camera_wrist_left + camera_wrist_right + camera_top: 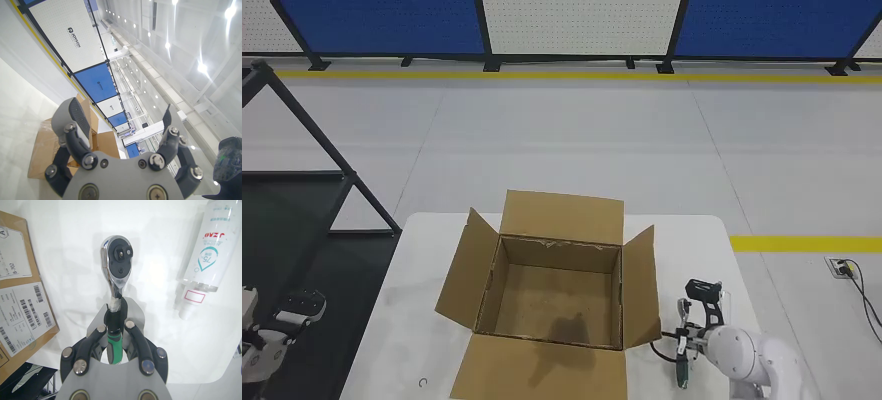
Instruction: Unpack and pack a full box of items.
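Gripping a green-handled ratchet wrench (117,260) by its handle, the right gripper (114,317) hangs above the white table (692,240), just beside the open cardboard box (562,215) at its centre. What looks like a clear spray bottle (204,256) lies on its side nearby. The left gripper (122,106), jaws spread wide, points toward the ceiling off the table's left side.

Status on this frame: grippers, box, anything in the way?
Left gripper open, empty. Right gripper shut on ratchet wrench beside open box; box looks empty. Bottle lying near wrench.
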